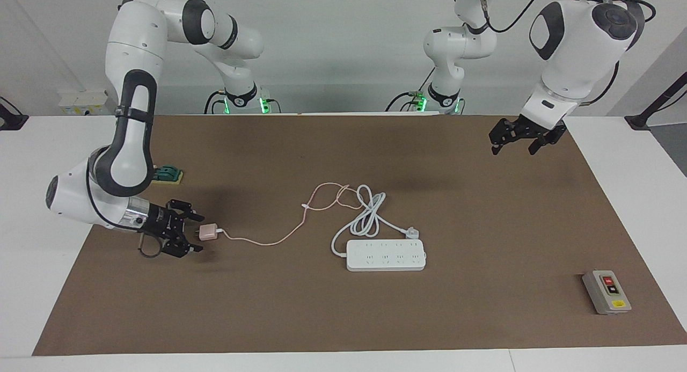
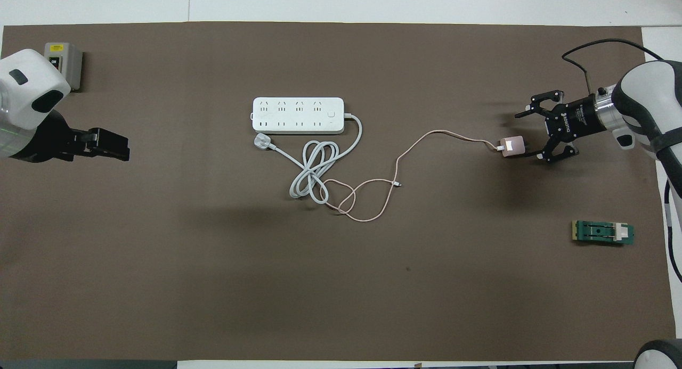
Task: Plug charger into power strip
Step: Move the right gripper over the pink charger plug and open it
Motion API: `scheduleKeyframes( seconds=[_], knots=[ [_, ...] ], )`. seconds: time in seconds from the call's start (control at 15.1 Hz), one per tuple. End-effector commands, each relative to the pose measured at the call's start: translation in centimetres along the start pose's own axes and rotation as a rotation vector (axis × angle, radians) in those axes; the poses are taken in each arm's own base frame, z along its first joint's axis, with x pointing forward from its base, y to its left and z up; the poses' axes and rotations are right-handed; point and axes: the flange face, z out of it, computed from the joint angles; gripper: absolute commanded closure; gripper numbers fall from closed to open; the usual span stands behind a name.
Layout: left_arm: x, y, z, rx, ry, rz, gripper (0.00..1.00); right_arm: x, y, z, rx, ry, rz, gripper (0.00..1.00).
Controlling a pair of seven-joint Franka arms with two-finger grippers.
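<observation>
A brown mat (image 1: 343,318) covers most of a white table (image 1: 32,211). A grey switch box (image 1: 606,292) with a red and a black button and a yellow label sits on the mat toward the left arm's end, while a small green fixture (image 2: 603,232) lies flat toward the right arm's end.
</observation>
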Motion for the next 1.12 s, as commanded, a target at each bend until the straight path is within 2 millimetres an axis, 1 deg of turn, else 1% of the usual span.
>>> scheduleKeyframes(
  seconds=[0.0, 0.13, 0.33, 0.4, 0.46, 0.6, 0.73, 0.79, 0.86, 0.93, 0.99, 1.06],
  knots=[
    [0.4, 0.1, 0.8, -0.011, 0.01, 0.049, 0.0, -0.2, -0.1, -0.1, -0.006, -0.049, -0.018, 0.0],
    [0.4, 0.0, 1.6, -0.014, 0.004, 0.064, 0.0, -0.3, 0.1, 0.1, -0.022, -0.061, -0.025, 0.0],
    [0.3, 0.1, 1.6, -0.014, -0.002, 0.066, 0.0, 0.1, 0.2, 0.7, -0.021, -0.057, -0.052, 0.0],
    [0.2, 0.2, 1.7, -0.014, -0.007, 0.068, 0.0, 0.5, 0.1, 1.2, -0.023, -0.057, -0.051, 0.0],
    [0.3, 0.3, 1.6, -0.016, -0.002, 0.07, 0.0, 0.5, -0.2, 1.5, -0.02, -0.05, -0.057, 0.0],
    [0.1, 0.3, 2.3, -0.016, -0.014, 0.07, 0.0, 0.7, -0.4, 2.2, -0.015, -0.04, -0.056, 0.0],
    [0.0, 0.3, 2.4, -0.016, -0.02, 0.07, 0.0, 1.3, -0.3, 3.0, -0.021, -0.042, -0.065, 0.0],
    [-0.1, 0.3, 2.5, -0.016, -0.025, 0.068, 0.0, 1.5, -0.3, 3.0, -0.016, -0.043, -0.066, 0.0],
    [-0.1, 0.4, 2.7, -0.015, -0.024, 0.07, 0.0, 1.5, -0.3, 3.1, -0.016, -0.045, -0.066, 0.05],
    [-0.1, 0.4, 2.7, -0.015, -0.025, 0.071, 0.0, 1.4, -0.3, 3.0, -0.017, -0.047, -0.065, 0.31],
    [-0.1, 0.4, 2.7, -0.024, -0.027, 0.068, 0.0, 1.5, -0.3, 3.0, -0.016, -0.046, -0.065, 0.66],
    [-0.2, 0.6, 2.8, -0.056, -0.032, 0.06, 0.0, 1.4, -0.4, 3.0, -0.015, -0.043, -0.066, 0.94]
  ],
)
